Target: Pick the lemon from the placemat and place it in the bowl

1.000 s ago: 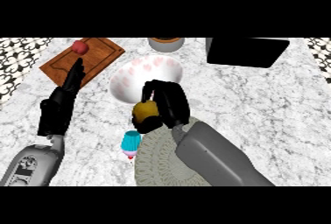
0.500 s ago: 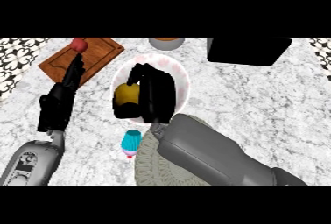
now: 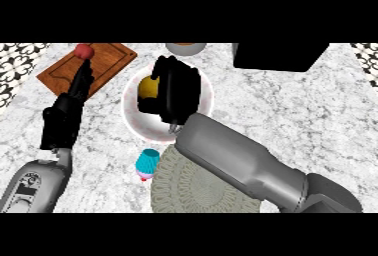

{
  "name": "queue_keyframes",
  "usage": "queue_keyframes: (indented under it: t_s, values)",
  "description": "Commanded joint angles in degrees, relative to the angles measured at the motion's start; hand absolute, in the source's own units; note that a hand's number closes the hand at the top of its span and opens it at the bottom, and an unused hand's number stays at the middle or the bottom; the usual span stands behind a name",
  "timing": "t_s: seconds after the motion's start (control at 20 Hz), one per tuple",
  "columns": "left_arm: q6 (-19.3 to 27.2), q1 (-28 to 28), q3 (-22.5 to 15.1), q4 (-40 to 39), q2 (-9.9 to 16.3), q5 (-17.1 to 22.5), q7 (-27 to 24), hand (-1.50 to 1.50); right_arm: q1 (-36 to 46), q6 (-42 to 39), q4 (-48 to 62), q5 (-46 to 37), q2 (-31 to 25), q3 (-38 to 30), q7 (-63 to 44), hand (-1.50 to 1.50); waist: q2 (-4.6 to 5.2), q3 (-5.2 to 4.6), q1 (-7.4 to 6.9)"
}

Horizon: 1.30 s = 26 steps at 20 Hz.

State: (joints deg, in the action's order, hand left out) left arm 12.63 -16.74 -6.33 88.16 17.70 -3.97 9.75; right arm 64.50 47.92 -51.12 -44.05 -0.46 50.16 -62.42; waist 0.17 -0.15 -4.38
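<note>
I am holding my right hand (image 3: pixel 176 92) over the white bowl (image 3: pixel 133 117), fingers curling round the lemon (image 3: pixel 149 88), which is showing as a yellow patch at the hand's left edge, inside the bowl's rim. What shows of it is running taller than wide, up and down the view; its ends are hidden, so I cannot tell which way it is pointing. My left hand (image 3: pixel 65 117) is resting open beside the wooden board (image 3: pixel 103 62), fingers straight toward a red fruit (image 3: pixel 84 50). The placemat (image 3: pixel 196 185) is lying below the bowl, a teal cupcake (image 3: pixel 147 164) just beside it.
</note>
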Motion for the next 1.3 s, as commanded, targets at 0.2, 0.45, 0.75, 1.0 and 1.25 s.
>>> queue_keyframes:
  t_s: [0.2,0.45,0.75,1.0,1.25]
  values:
    - [-0.26,-0.65,0.6,1.52,-0.44,0.27,1.86,0.0,2.29,2.2,13.55,-4.4,0.43,1.99,-9.15,1.5,0.41,0.09,0.6]
    - [-0.84,1.43,0.72,3.02,0.24,-0.13,0.55,0.0,-0.29,6.15,21.27,-1.61,0.44,-0.31,-4.17,1.5,1.03,0.13,-0.68]
    - [0.57,0.36,-0.2,1.59,-1.71,-1.65,-0.77,0.0,-4.79,9.01,18.38,11.64,0.45,-7.56,9.85,-1.5,1.55,0.23,-0.46]
    - [-0.68,1.09,0.45,0.58,-1.71,-0.48,-3.08,0.0,-7.15,15.27,15.9,17.13,0.45,-9.34,20.69,-1.5,2.0,0.29,-1.49]
    - [-1.79,-0.48,1.66,1.49,-0.44,0.1,0.29,0.0,-5.07,17.44,15.96,22.69,0.45,-13.83,29.08,-1.5,1.43,0.28,-0.37]
